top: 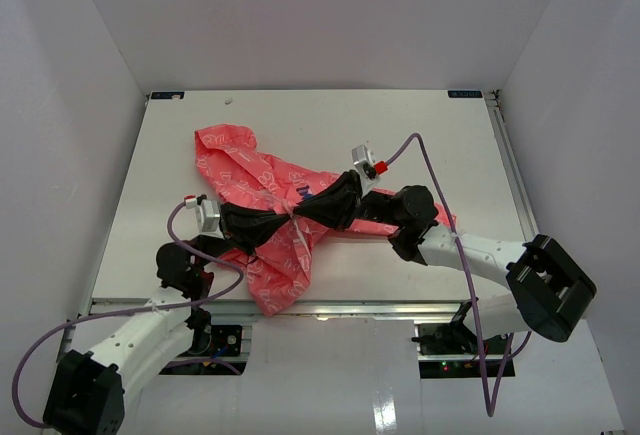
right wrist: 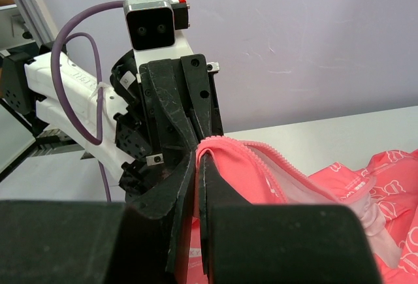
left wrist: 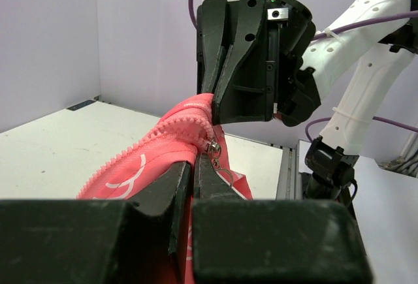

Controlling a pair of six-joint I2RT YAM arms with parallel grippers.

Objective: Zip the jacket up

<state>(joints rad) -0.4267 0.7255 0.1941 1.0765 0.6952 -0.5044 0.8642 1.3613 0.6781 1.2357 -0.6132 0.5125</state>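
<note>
On the left of the overhead view, my left gripper [top: 283,219] reaches in over the jacket [top: 250,170]. The jacket lies crumpled across the middle of the table [top: 430,125], with its hood end toward the far left and 1 fold reaching the near edge. From above I cannot see the jaws, because the black fingers cover the cloth there. The left wrist camera shows them pressed nearly together, with pink fabric pinched in the slit between. Just past those tips the zip slider [left wrist: 213,145] sits at the foot of a raised ridge of pink teeth [left wrist: 171,126], its thin pull dangling. I cannot tell whether both rows of teeth run into it. The right gripper [top: 308,209] meets the left one tip to tip from the right. Its 2 fingers are closed on the top of that same ridge, and its own camera shows a pink edge caught between them. Further right, the arm hides much of the jacket, leaving only a pink strip showing beside it. Blurred black gripper bodies fill the bottom of both wrist views.
</note>
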